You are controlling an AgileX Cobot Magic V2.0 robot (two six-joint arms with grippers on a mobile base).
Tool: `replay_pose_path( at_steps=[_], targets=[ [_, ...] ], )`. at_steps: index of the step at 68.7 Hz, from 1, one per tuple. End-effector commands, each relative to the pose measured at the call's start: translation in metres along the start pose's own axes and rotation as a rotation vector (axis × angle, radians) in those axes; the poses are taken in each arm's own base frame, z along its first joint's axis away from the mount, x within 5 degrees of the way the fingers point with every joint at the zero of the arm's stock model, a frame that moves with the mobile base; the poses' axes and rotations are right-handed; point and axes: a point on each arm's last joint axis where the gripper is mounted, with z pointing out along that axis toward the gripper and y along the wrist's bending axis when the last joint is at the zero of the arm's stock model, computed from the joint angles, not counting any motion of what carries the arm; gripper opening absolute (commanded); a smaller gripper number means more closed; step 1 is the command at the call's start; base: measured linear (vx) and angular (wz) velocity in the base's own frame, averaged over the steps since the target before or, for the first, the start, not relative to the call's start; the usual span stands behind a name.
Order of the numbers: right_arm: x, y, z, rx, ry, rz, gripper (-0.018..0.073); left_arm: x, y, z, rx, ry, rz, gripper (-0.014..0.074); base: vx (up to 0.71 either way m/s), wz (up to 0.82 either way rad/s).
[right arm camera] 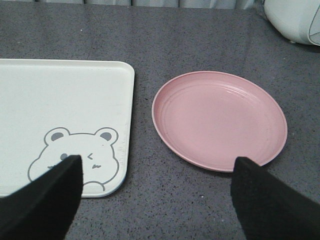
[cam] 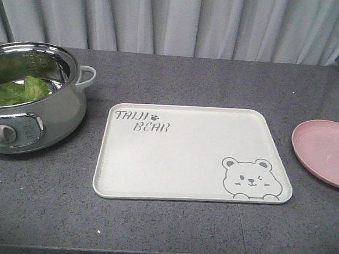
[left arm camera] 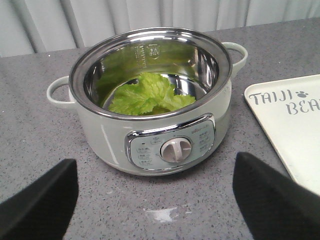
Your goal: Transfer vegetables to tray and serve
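While the lettuce leaf (left arm camera: 150,96) is lying inside the steel pot (left arm camera: 100,132), upper centre of the left wrist view, the left gripper (left arm camera: 155,162) is hanging wide and empty directly below it in frame, making the left arm the nearer; the leaf is spreading roughly left to right; the pot's rim is standing between; the tray (cam: 185,151) is lying bare to the right; the right gripper (right arm camera: 157,160), likewise wide, is facing the pink plate (right arm camera: 220,120).

Staged kitchen setup: electric pot (left arm camera: 150,145), pink plate (right arm camera: 220,120), tray (cam: 190,157) on grey speckled countertop (cam: 150,230), curtain (cam: 194,21) behind
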Motion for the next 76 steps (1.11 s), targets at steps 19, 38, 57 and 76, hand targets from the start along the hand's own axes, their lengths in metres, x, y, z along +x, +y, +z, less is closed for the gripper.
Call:
replay_pose_path(
  at_steps=[19,38,57,76],
  targets=[
    [-0.016,-0.001,-0.004,0.011,-0.093,-0.02,0.0556,-0.061,0.002,0.036,-0.009,0.049,-0.009,0.0554,0.0,0.0],
    [-0.016,-0.001,-0.004,0.011,-0.093,-0.02,0.0556,-0.108,0.003,0.114,-0.021,0.29,0.029,0.0609,0.0,0.0],
    [-0.016,-0.001,-0.004,0.011,-0.093,-0.02,0.0556,-0.134,0.003,0.194,0.081,0.359,-0.019,0.0589,0.0,0.0],
    [-0.016,-0.001,-0.004,0.011,-0.093,-0.02,0.0556,-0.124,0.005,0.27,0.064,0.432,0.012,0.0554,0.0,0.0]
  ],
)
